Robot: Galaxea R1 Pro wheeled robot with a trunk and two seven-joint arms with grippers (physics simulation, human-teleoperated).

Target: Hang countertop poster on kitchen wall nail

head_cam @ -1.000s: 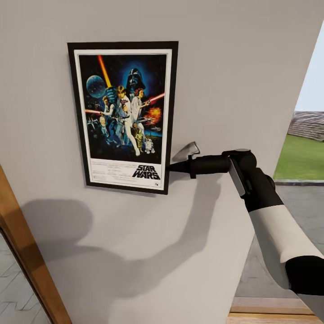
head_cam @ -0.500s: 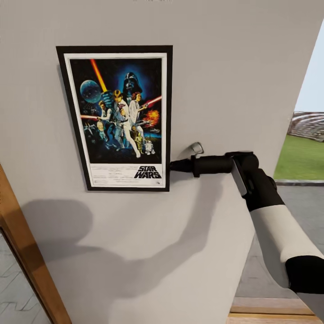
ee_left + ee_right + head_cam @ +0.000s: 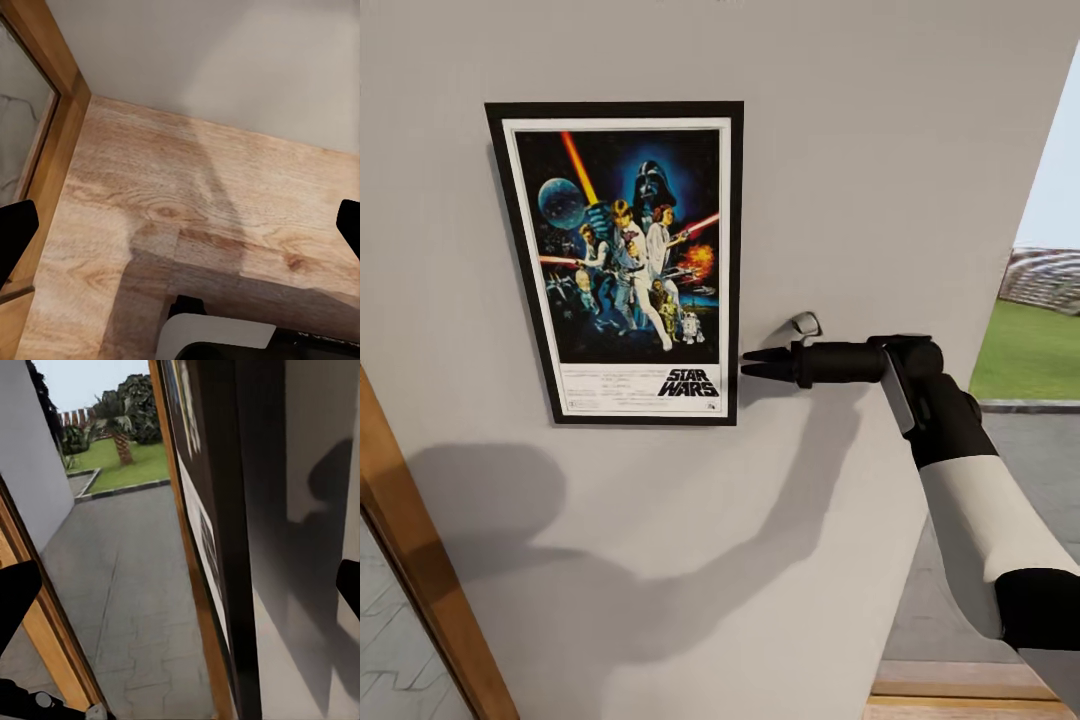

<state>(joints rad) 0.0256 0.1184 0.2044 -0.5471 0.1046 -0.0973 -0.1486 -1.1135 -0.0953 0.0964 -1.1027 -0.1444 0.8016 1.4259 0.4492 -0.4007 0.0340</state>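
Note:
The Star Wars poster (image 3: 625, 262) hangs flat and upright against the white wall (image 3: 880, 150), black frame all round. My right gripper (image 3: 748, 362) is just to the right of the poster's lower right edge, open, with a small gap to the frame and nothing between its fingers. In the right wrist view the poster (image 3: 196, 521) runs edge-on along the wall, between the widely spread fingertips (image 3: 16, 592). My left gripper (image 3: 180, 225) is open over the wooden floor (image 3: 210, 187). The kitchen countertop is out of view, and any nail is hidden behind the poster.
A wooden door frame (image 3: 420, 590) slants up at the lower left. To the right the wall ends at an opening onto paving and a lawn (image 3: 1028, 350). My arm's shadow falls on the wall below the poster.
The poster swung from slightly tilted to upright and shifted a little left on the wall. My right gripper then let go of its edge, opened and drew back to the right.

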